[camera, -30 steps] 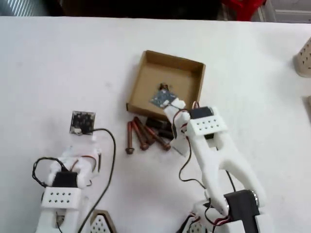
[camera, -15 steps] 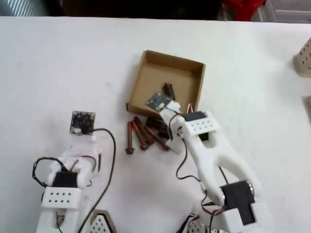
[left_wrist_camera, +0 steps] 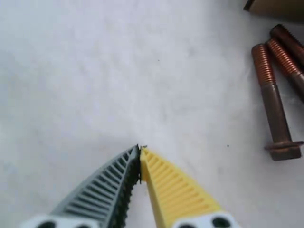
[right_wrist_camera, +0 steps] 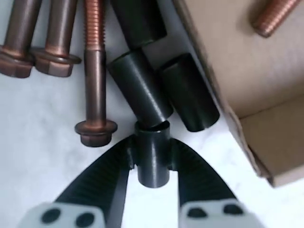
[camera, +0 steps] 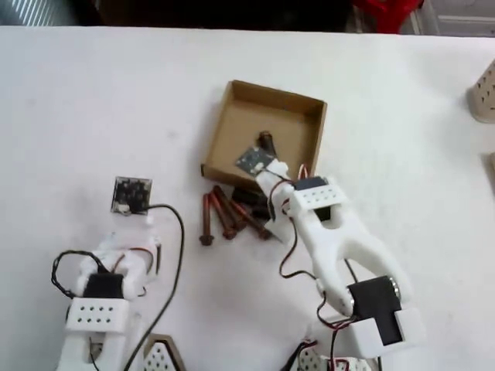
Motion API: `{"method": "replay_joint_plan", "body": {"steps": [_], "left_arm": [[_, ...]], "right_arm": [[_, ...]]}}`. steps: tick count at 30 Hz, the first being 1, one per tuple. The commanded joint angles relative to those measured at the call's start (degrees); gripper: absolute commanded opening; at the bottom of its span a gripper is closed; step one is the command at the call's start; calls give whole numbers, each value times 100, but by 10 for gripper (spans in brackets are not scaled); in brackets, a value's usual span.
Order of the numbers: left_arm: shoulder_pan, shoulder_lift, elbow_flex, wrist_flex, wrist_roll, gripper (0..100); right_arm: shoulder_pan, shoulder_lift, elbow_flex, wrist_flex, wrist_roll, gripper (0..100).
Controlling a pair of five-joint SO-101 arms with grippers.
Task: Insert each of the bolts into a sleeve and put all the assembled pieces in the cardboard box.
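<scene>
Four copper bolts (camera: 226, 213) lie side by side just in front of the cardboard box (camera: 233, 117). In the right wrist view the bolts (right_wrist_camera: 95, 71) lie beside several black sleeves (right_wrist_camera: 188, 92) along the box wall (right_wrist_camera: 223, 61). My right gripper (right_wrist_camera: 153, 154) is shut on one black sleeve (right_wrist_camera: 153, 161) at the near end of that group. A bolt's threaded end (right_wrist_camera: 271, 18) shows inside the box, where a piece (camera: 265, 141) lies. My left gripper (left_wrist_camera: 139, 153) is shut on nothing, low over bare table left of the bolts (left_wrist_camera: 274, 107).
A small circuit board (camera: 131, 195) with a black cable (camera: 179, 255) is mounted on the left arm (camera: 100, 290). A perforated beige object (camera: 483, 93) stands at the far right edge. Open white table surrounds the box.
The right gripper drew back from over the box, leaving a piece inside, and came down onto a sleeve in front of the box. The left arm stayed still.
</scene>
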Motion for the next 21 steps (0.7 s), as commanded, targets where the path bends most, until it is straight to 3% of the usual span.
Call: {"method": "replay_joint_plan", "body": {"steps": [1,5,9,14,21], "left_arm": [[-57,-75,-18,-193,-53,24],[-57,-75,-62,-149,-53,23],[-57,-75,-281,26,18,24],[4,-40,-853,369,1240,24],[1411,-31,-2163,1626,1618,24]], "right_arm": [[295,-163,18,101,0,17],[602,-980,475,198,-35,17],[892,-1754,1187,224,-571,17],[1226,-2229,1705,224,-598,16],[1200,-1982,1688,180,-598,16]]}}
